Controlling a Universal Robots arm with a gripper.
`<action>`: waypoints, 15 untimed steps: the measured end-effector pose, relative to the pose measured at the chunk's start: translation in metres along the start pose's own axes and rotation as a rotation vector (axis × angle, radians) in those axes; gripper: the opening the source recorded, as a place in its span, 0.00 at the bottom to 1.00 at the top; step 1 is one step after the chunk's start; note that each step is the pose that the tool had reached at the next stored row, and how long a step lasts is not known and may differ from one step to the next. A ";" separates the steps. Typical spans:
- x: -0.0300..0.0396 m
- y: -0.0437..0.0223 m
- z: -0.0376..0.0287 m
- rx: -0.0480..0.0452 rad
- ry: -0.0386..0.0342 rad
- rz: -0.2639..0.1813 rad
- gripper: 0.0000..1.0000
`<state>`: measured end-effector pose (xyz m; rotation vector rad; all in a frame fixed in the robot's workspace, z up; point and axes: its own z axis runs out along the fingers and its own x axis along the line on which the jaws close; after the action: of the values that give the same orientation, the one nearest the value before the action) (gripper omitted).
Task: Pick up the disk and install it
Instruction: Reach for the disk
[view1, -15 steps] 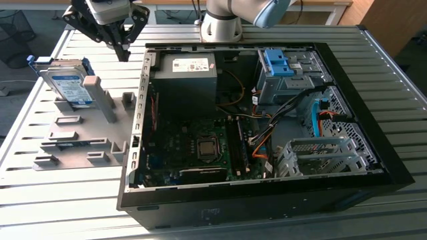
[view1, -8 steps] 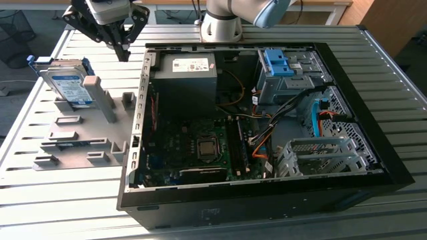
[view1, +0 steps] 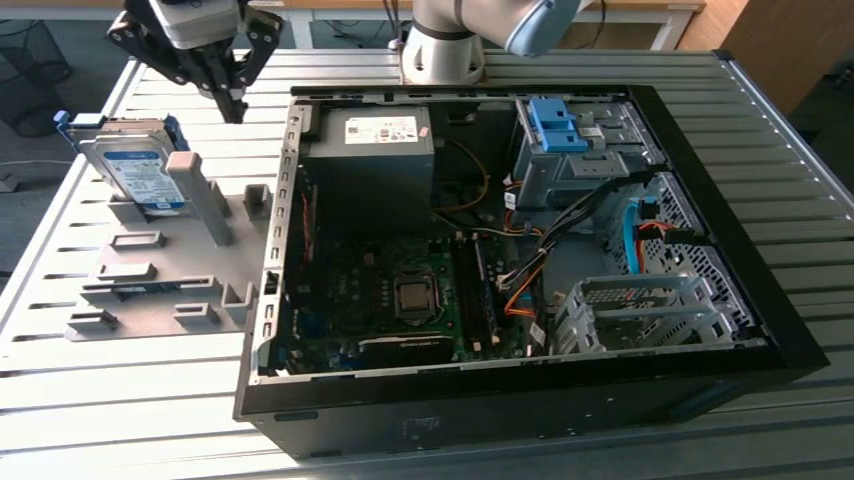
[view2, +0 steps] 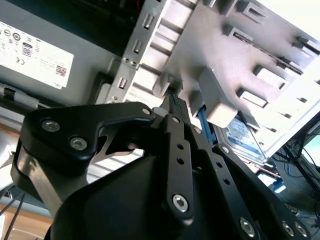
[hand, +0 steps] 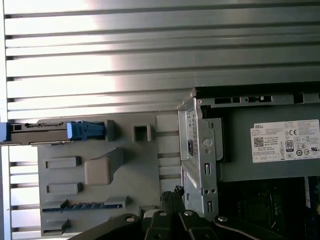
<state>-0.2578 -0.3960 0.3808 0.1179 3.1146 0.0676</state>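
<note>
Pincer hangs empty, jaws pinched narrow. The disk stands on edge in the grey fixture, below it and toward the exterior view's left. A clean pick wants jaws spread first, then squared across the disk's flat faces.

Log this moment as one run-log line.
gripper: fingers shut, empty, clear of disk | disk: upright in grey fixture, untouched | computer case: open, disk not installed
</note>
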 end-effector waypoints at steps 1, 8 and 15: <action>0.0035 0.0010 0.0000 0.0000 0.0000 0.000 0.11; 0.0297 0.0081 0.0004 0.0000 0.0000 0.000 0.11; 0.0518 0.0118 0.0011 0.0000 0.0001 0.000 0.11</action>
<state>-0.3085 -0.3803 0.3792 0.1185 3.1147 0.0676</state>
